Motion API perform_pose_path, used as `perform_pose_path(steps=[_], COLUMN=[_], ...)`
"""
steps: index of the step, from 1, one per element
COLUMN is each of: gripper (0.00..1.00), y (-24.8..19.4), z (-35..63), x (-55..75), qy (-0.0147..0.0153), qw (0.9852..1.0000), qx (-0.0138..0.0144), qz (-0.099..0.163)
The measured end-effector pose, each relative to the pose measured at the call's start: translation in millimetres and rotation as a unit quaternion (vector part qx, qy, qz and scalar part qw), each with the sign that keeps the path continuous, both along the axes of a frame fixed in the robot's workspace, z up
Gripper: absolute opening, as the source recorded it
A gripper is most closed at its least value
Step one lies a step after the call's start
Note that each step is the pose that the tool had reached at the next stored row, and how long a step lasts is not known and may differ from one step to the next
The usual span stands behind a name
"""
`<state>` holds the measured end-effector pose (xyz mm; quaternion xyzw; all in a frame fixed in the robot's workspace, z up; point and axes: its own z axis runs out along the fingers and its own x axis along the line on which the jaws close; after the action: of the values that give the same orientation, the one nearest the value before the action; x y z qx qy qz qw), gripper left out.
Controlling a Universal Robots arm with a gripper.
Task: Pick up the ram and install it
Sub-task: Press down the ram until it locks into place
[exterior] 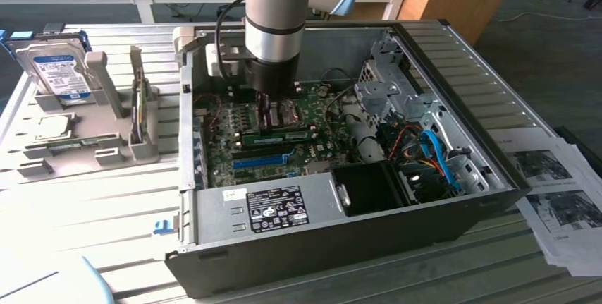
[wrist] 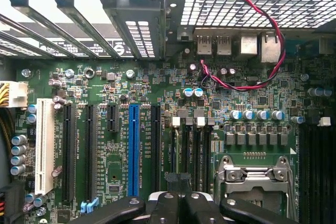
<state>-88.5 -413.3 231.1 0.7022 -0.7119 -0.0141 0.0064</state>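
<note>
Gripper (exterior: 267, 101): lowered inside the open computer case (exterior: 470, 92) over the motherboard (exterior: 282, 142); fingers (wrist: 184, 208) drawn together, the green ram stick between them.
Ram (exterior: 279, 135): a green stick is seen between the gripper's fingers at the board in the exterior view — whether it is seated cannot be told.
Blue slot (wrist: 134, 148): seen on the board in the wrist view, among black slots.
Hard drive (exterior: 56, 71): stood upright in a grey holder (exterior: 113, 89) at the exterior view's left; well apart from the case.
Papers (exterior: 555, 198): spread beside the case at the exterior view's right.
</note>
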Motion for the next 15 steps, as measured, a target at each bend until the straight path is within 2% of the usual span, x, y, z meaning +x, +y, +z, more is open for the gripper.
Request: perform_pose_path(steps=[3, 15], gripper=[0.09, 0.09], y=[0.0, 0.0], z=[-4.1, -5.3], x=[0.0, 0.0], qy=[0.0000, 0.0000], qw=[1.0000, 1.0000], qx=[-0.0001, -0.0001], qz=[0.000, 0.000])
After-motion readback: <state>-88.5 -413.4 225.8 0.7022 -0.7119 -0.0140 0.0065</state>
